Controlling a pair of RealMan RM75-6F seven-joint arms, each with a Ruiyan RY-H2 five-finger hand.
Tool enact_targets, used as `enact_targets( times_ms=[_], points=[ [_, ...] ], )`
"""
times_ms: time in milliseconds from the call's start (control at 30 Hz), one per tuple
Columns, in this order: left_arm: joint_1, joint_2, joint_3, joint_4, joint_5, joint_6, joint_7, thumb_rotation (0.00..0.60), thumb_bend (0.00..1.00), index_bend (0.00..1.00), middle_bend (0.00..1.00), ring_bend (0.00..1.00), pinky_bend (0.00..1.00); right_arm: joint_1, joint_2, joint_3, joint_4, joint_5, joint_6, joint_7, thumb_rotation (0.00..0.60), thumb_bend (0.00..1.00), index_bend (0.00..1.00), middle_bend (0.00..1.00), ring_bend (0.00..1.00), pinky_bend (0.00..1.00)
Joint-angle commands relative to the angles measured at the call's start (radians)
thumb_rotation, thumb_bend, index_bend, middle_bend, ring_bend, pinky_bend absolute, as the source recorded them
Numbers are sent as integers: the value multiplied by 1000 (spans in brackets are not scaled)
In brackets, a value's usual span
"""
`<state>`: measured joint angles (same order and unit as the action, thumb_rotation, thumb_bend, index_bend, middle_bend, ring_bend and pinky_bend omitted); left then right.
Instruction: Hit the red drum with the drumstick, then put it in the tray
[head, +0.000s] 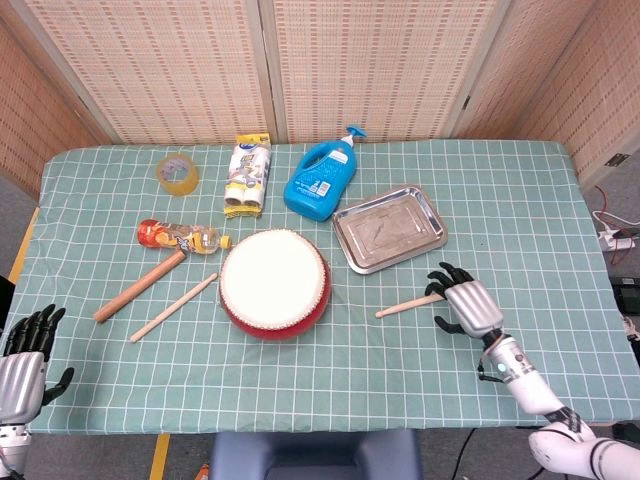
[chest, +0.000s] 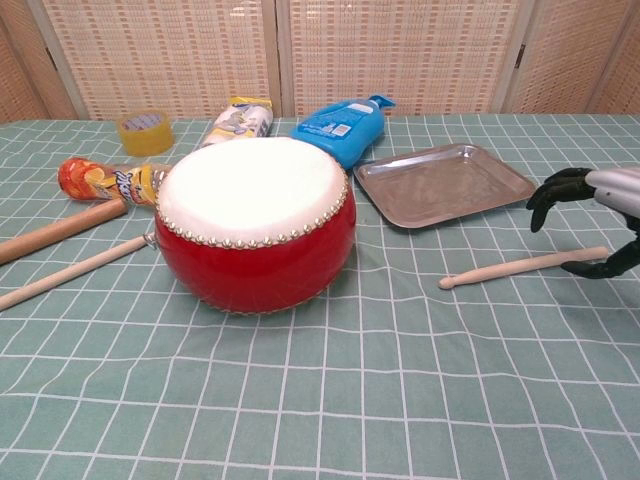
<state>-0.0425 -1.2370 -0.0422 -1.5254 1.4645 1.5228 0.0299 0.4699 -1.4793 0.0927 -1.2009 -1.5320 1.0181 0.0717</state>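
the drumstick (head: 424, 301) lies flat on the table (head: 520, 200) right of the drum (head: 274, 283), long axis running left-right, its far end under the spread, empty right robot hand (head: 466, 306), while the left robot hand (head: 22, 362), also open, sits well apart.

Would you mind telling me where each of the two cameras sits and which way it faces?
Head view: high above the near table edge, looking steeply down; shows the left hand and the right hand by the drumstick.
Chest view: low at the table edge, looking across; shows only the right hand.
Both share the red drum, the tray, that drumstick and the right hand.
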Motion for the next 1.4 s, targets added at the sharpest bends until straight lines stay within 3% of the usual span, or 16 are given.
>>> enact_targets(
  times_ms=[33, 400, 867, 1067, 1233, 1400],
  points=[
    [0, -1, 0, 3, -5, -6, 2, 600, 252, 26, 0, 0, 0, 46, -65, -3, 89, 14, -51, 16, 600, 299, 403, 187, 71, 185],
    [-7, -5, -5, 3, -9, -17, 9, 600, 252, 26, 0, 0, 0, 76, -143, -24, 235, 10, -54, 79, 600, 300, 418, 187, 71, 185],
    [-3, -10, -4, 21, -20, -27, -5, 600, 252, 26, 0, 0, 0, 114, -208, -46, 312, 6, -78, 119, 600, 355, 481, 187, 86, 185],
    [-2, -13, -4, 32, -22, -28, -16, 600, 252, 26, 0, 0, 0, 114, -222, -43, 327, 9, -53, 149, 600, 428, 616, 236, 132, 217],
    [-1, -13, -3, 37, -21, -29, -21, 600, 252, 26, 0, 0, 0, 93, -194, -25, 281, 11, 27, 223, 600, 458, 679, 274, 166, 238],
    [-2, -11, -1, 28, -13, -26, -17, 600, 253, 26, 0, 0, 0, 62, -169, 18, 210, 35, 110, 464, 600, 499, 724, 340, 248, 305]
  ],
)
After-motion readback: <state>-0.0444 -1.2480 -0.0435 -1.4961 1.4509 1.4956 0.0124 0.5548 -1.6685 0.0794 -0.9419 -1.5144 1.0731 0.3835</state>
